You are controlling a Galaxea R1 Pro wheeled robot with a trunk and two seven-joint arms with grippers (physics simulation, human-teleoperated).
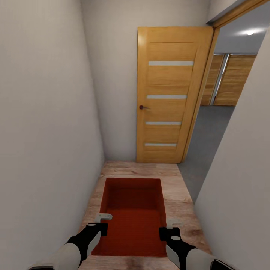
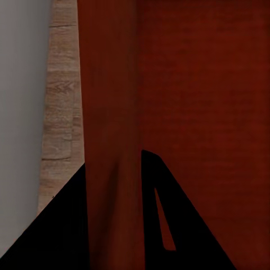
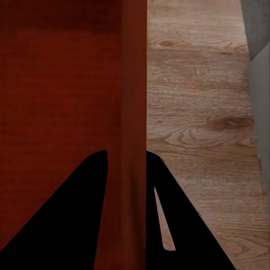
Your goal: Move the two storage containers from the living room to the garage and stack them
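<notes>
One orange-red storage container (image 1: 131, 213) hangs low in front of me over the light wood plank floor, its open top facing up and nothing in it. My left gripper (image 1: 100, 221) is shut on its left wall. My right gripper (image 1: 170, 227) is shut on its right wall. In the left wrist view the red wall (image 2: 112, 112) runs between the two black fingers (image 2: 62, 225) of the left gripper (image 2: 115, 185). The right wrist view shows the other wall (image 3: 132, 84) clamped in the right gripper (image 3: 126, 174). The garage's grey floor (image 1: 210, 131) lies beyond the doorway ahead on the right.
I am in a narrow hallway with white walls close on the left (image 1: 45, 131) and right (image 1: 240, 180). A wooden door (image 1: 170, 93) with frosted strips stands swung open against the end wall. Wooden plank doors (image 1: 232, 78) show far inside the garage.
</notes>
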